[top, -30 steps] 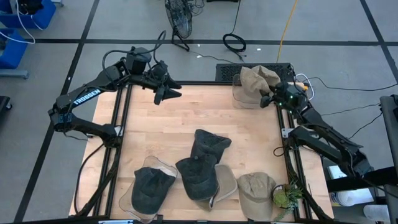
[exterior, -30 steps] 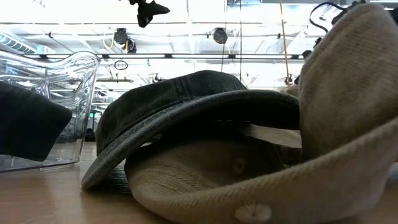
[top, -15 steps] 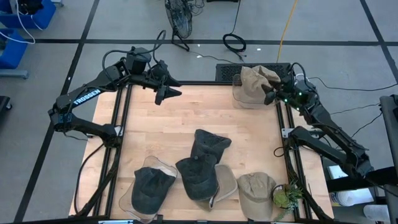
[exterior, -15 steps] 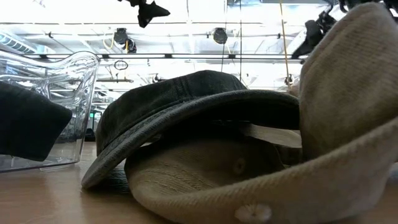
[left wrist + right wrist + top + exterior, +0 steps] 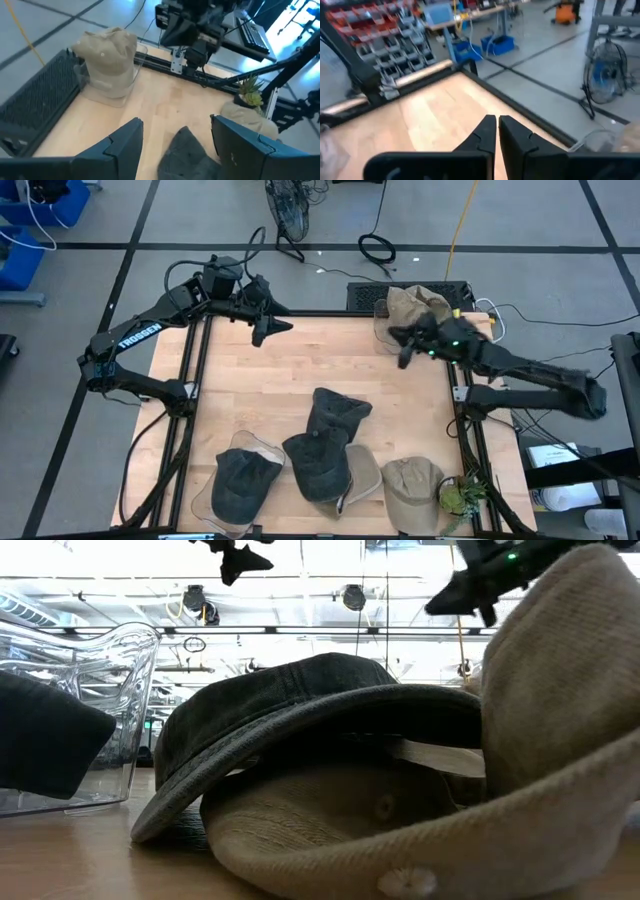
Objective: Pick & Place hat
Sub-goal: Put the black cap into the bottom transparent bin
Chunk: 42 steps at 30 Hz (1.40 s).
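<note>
High view: one tan hat (image 5: 412,308) sits in far bin, ~5 hats (image 5: 328,442) left on counter (image 5: 290,365); right pincer (image 5: 401,346) pressed together, empty; left pincer (image 5: 268,328) spread, idle.

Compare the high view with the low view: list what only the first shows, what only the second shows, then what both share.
Only the high view shows the tan hat in the clear bin at the table's far right corner, the potted plant, the wooden table as a whole, and both arms.

Only the low view shows the ceiling lights of the room behind and the dark cap's underside.

Both show the left gripper and the right gripper raised above the table, plus the dark cap overlapping a tan cap.
</note>
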Each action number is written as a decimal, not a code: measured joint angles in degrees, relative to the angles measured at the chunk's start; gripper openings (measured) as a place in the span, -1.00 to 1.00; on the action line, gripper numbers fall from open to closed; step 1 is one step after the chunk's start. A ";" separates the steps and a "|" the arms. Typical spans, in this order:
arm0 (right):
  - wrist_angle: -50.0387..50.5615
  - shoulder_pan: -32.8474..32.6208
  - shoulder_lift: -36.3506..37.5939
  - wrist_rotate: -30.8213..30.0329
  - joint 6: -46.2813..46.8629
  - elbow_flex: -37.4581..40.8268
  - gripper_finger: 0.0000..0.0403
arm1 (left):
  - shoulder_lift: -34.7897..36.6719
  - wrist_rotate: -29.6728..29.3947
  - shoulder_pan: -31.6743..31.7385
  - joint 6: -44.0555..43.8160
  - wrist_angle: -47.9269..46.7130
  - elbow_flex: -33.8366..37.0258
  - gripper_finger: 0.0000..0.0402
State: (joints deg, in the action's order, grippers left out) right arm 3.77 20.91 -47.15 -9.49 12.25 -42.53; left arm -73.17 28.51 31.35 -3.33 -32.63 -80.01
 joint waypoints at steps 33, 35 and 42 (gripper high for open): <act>30.38 -16.90 -18.63 -2.01 18.60 -13.04 -1.00 | 2.17 -47.77 -38.60 -17.05 -28.26 0.02 -0.96; 30.64 -16.90 -18.63 0.46 16.43 -13.04 -0.99 | -0.72 -47.69 -39.47 -17.51 -23.74 0.02 -0.90; 35.14 -16.90 -18.61 6.77 9.93 -13.02 -1.00 | -7.89 -40.66 -40.31 -23.65 -6.89 0.02 -0.55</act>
State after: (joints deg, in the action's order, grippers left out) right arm 38.91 4.01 -65.76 -2.72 22.19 -55.55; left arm -81.06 -12.15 -8.96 -26.98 -39.52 -79.99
